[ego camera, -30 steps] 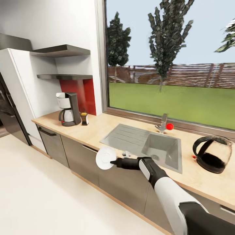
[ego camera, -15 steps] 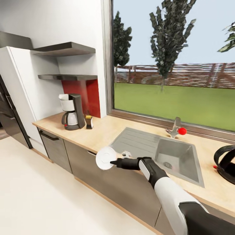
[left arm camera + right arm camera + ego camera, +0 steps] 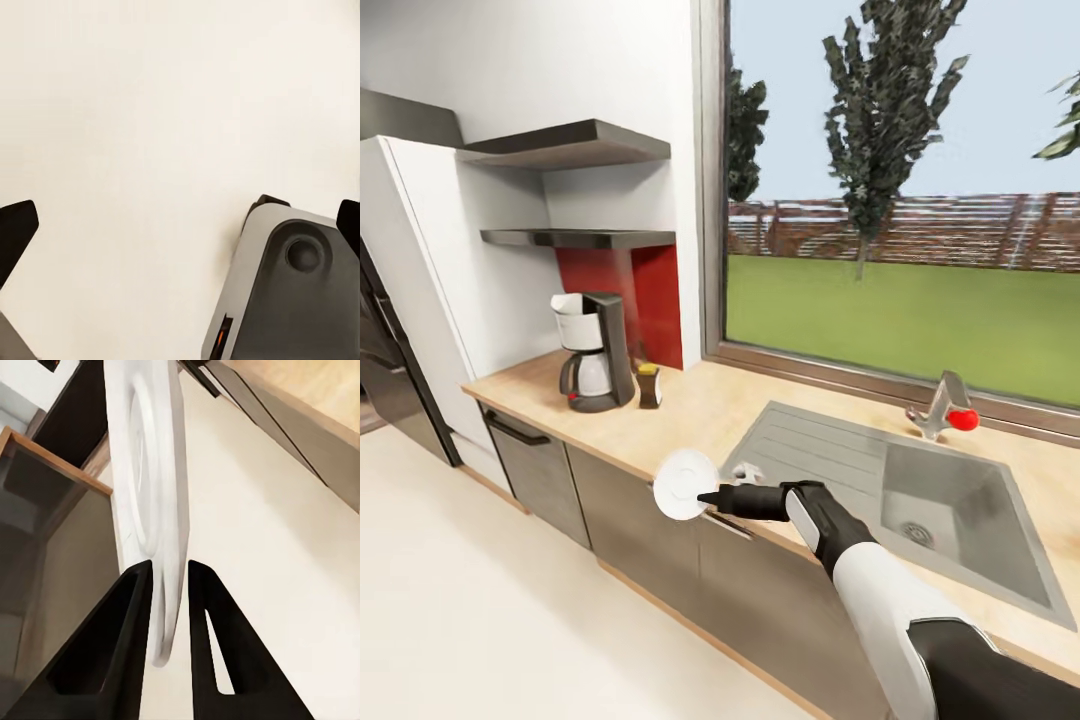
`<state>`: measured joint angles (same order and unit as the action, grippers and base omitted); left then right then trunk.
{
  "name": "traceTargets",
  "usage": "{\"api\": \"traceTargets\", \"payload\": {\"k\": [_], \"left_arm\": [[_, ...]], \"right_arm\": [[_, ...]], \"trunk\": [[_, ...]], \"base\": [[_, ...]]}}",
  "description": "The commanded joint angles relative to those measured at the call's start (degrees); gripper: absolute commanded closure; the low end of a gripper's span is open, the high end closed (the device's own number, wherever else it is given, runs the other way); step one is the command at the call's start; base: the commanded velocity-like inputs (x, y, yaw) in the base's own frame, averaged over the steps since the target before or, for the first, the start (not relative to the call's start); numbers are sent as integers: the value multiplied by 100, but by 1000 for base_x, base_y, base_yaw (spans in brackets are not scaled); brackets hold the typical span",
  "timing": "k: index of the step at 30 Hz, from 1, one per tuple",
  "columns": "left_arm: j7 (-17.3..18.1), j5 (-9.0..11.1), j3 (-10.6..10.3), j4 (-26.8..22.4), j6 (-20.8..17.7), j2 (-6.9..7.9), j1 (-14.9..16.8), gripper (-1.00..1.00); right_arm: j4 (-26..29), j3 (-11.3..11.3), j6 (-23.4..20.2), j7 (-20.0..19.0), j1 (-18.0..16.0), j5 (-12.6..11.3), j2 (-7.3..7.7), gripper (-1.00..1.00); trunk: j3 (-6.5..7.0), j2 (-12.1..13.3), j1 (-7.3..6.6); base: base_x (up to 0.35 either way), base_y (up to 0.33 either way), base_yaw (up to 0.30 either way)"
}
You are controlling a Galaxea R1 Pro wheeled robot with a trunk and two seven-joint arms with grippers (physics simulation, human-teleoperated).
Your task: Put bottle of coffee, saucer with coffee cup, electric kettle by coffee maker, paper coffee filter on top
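Note:
My right gripper (image 3: 705,497) is shut on the rim of the white saucer (image 3: 685,484) and holds it on edge in the air, just in front of the counter's front edge. The right wrist view shows both black fingers (image 3: 206,607) pinching the saucer (image 3: 146,472). The black-and-white coffee maker (image 3: 595,352) stands at the counter's far left end. A small dark bottle of coffee (image 3: 649,386) stands right beside it. My left gripper (image 3: 180,225) is open, with pale floor below it.
A wooden countertop (image 3: 700,410) holds a steel sink (image 3: 810,448) with a faucet (image 3: 945,405). The small white thing (image 3: 745,470) behind the saucer is part of my right gripper. Two dark shelves (image 3: 585,237) hang above the coffee maker. A dark fridge (image 3: 385,380) stands at the left.
The whole picture has slid right, so the camera has moved left along the counter. The kettle has left the frame. My right gripper keeps the saucer in the same pose.

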<state>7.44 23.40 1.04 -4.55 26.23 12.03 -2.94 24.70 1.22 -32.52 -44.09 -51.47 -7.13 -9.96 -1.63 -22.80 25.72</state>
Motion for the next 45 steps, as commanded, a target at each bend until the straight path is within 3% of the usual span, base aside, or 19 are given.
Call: {"api": "traceTargets", "payload": {"k": [1,26,30,31,33,35,38,45], "left_arm": [[56,60,10,-8,-4,1,0,-100],[56,87,11,-10,-4,1,-1,-100],[56,86,10,-11,-4,1,0,-100],[56,86,10,-11,-4,1,1,-100],[54,86,12,-11,-4,1,2,-100],[56,86,12,-11,-4,1,2,-100],[56,71,17,-8,1,1,1,-100],[56,60,19,-8,12,1,-3,-100]], "right_arm": [[-1,13,-61,-3,-7,-59,-4,100],[-30,31,-61,26,-8,-60,-4,100],[-83,60,-69,249,-7,-66,-4,100],[-87,93,-69,437,-5,-68,-4,100],[-124,380,-70,656,-5,-69,-4,100],[-210,736,-70,750,-6,-69,-4,100],[-282,1001,-70,793,-8,-69,-4,100],[-319,1138,-70,822,-8,-69,-4,100]], "trunk": [[-12,-12,6],[-12,-12,6],[-12,-12,6],[-12,-12,6],[-12,-12,6],[-12,-12,6],[-12,-12,6],[-12,-12,6]], "base": [[242,251,0],[210,275,0],[192,282,0],[192,282,0],[192,282,0],[192,282,0],[199,278,0],[270,116,0]]}}
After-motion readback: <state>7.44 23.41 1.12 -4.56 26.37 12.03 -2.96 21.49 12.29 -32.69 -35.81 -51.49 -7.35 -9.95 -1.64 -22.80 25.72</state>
